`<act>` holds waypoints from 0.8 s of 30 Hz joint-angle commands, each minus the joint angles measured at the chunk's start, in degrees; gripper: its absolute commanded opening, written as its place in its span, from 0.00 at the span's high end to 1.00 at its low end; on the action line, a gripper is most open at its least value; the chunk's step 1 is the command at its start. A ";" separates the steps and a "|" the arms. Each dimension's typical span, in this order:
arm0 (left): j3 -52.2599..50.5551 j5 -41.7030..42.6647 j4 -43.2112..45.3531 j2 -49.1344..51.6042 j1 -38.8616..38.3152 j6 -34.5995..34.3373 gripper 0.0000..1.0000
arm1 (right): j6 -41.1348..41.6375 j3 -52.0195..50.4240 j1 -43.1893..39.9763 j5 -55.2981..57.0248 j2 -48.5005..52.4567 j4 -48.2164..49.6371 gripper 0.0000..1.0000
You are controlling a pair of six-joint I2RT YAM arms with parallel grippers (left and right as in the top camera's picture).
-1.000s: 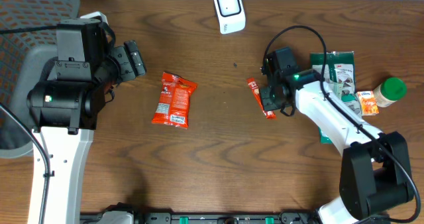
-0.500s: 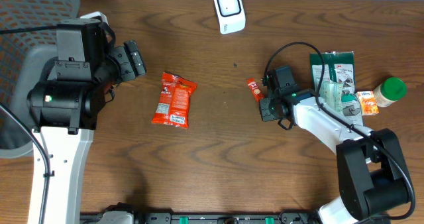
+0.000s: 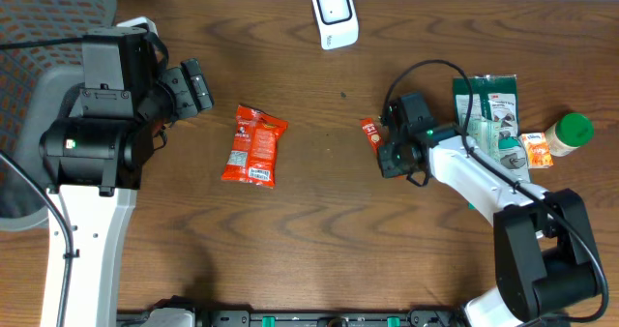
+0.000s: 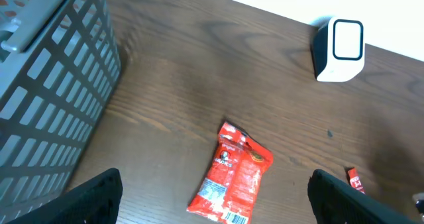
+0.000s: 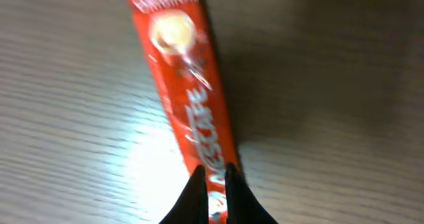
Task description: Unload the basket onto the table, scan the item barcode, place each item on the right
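Note:
A narrow red stick packet [image 3: 369,129] [image 5: 180,71] lies on the wooden table right of centre. My right gripper [image 3: 389,153] [image 5: 213,174] is over its near end, its thin fingertips closed together just above the packet, not gripping it. The white barcode scanner [image 3: 334,15] [image 4: 339,48] stands at the table's far edge. A larger red snack bag [image 3: 254,145] [image 4: 233,181] lies flat left of centre, its barcode at the near end. My left gripper [image 3: 196,85] [image 4: 215,187] hovers high above that bag, wide open, with nothing held.
A green pouch [image 3: 491,104], a small orange and white packet [image 3: 537,150] and a green-capped bottle [image 3: 569,132] sit at the right edge, behind the right arm. A grey mesh basket [image 4: 46,85] stands at the far left.
The right gripper has shifted over the stick packet's near end and covers it, so only the far end shows from above. The left arm has not moved.

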 commanded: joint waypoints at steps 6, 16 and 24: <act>0.26 -0.48 0.00 0.11 0.20 -0.09 0.10 | -1.29 0.96 -0.55 -1.95 -0.33 0.92 0.96; 0.26 -0.48 0.00 0.11 0.20 -0.09 0.10 | -1.18 0.39 -0.55 -4.72 5.40 2.99 0.95; 0.26 -0.48 0.00 0.11 0.20 -0.09 0.10 | -1.25 5.20 -0.57 -6.43 0.37 0.28 0.87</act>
